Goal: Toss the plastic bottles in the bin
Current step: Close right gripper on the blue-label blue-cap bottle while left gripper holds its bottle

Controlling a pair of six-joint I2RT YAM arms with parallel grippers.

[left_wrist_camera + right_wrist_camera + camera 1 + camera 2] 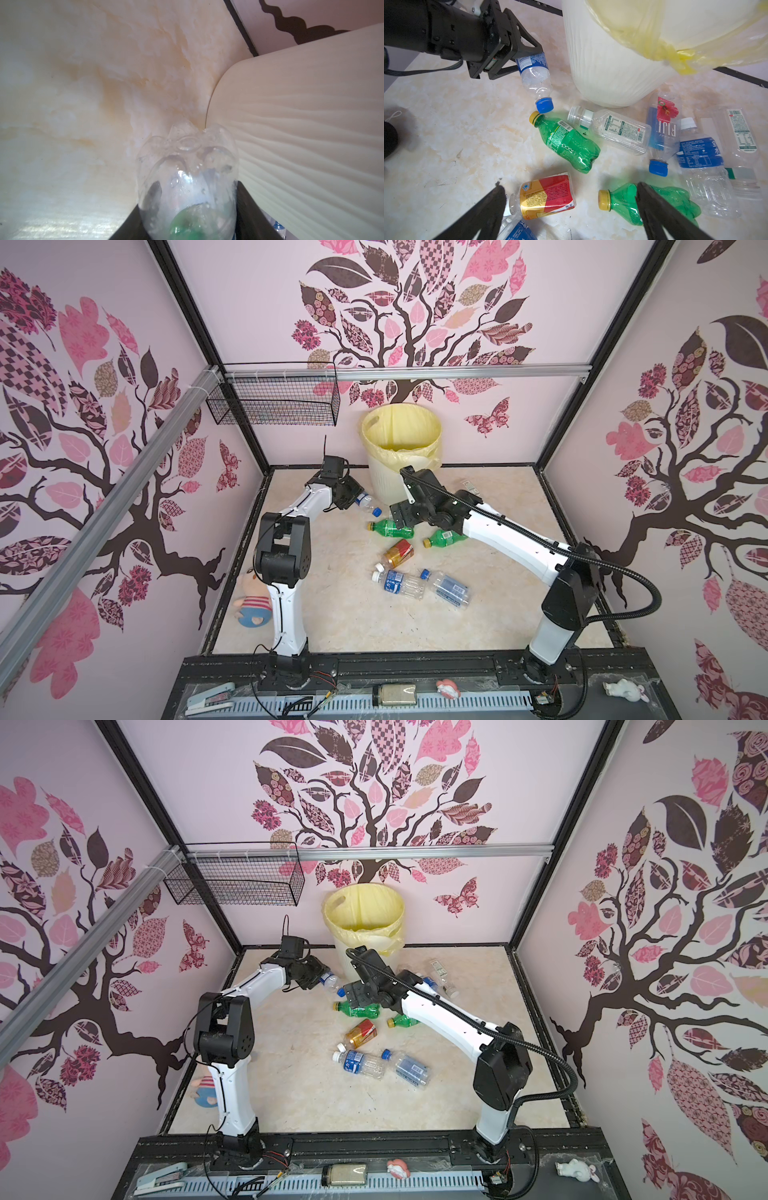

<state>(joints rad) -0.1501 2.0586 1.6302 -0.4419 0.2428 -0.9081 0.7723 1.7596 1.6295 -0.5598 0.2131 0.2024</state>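
in a top view the left tool [353, 494] pinches a clear bottle [366, 503] just beside the bin [384, 485]; the right tool [400, 517] hangs over a green bottle [388, 529]. the left wrist view shows the clear bottle's base between the jaws. in the right wrist view the right tool gapes wide, empty, above an amber bottle [548, 195] on the surface [446, 124]; the clear bottle tilts cap down.

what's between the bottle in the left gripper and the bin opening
Only the bin's own ribbed wall: the blue-capped clear bottle in the left gripper sits low beside it, so it must rise over the bag-lined rim. Nothing visible covers the opening.
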